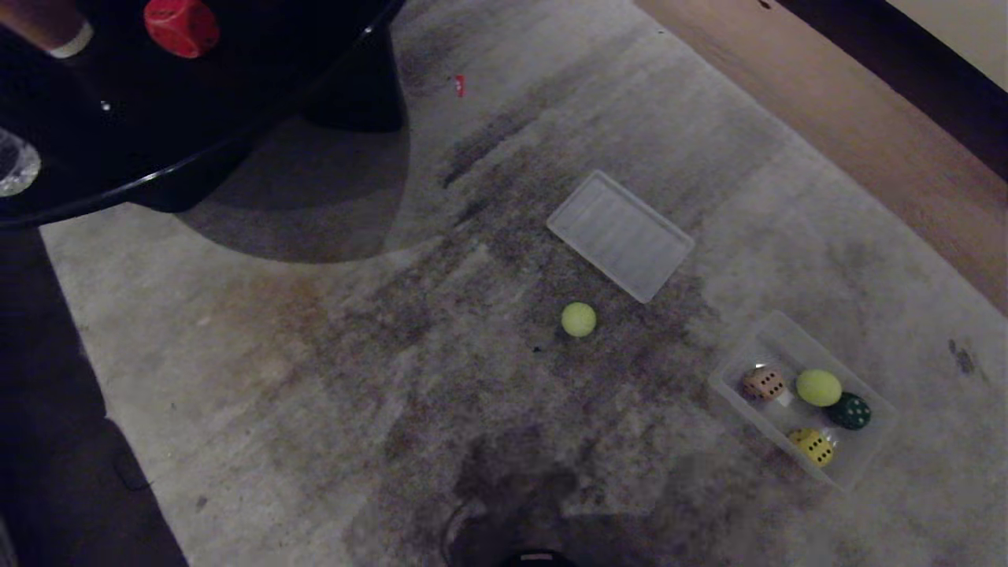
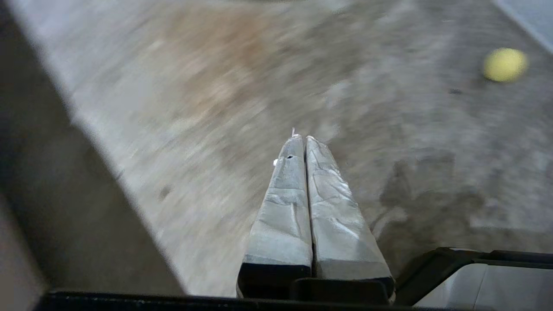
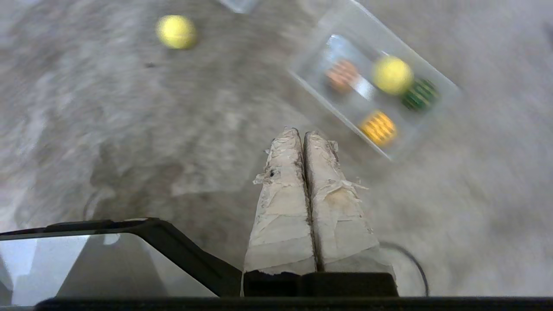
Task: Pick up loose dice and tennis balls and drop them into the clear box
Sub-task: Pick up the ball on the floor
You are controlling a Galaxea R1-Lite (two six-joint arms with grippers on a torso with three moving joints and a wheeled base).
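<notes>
1. Four items lie in the clear box [image 1: 787, 335]: beige-pink die [image 1: 763, 383], yellow die [image 1: 813, 446], dark green die [image 1: 853, 411], one tennis ball [image 1: 818, 387].
2. Remaining: loose tennis ball [image 1: 579, 320] on carpet; red die [image 1: 182, 27] on black table [image 1: 236, 118].
3. Left gripper [image 2: 304, 138] and right gripper [image 3: 301, 131]: fingers pressed together, empty.

Neither arm visible from the head camera. Left tool [image 2: 305, 137] closed, its two taped fingers [image 2: 285, 207] pressed flat together along their full length, holding nothing, pointing out and down above the floor. Right tool [image 3: 301, 130] likewise closed, frayed tape-wrapped fingers [image 3: 332, 207] meeting tip to base, empty, hanging clear of the floor.
</notes>
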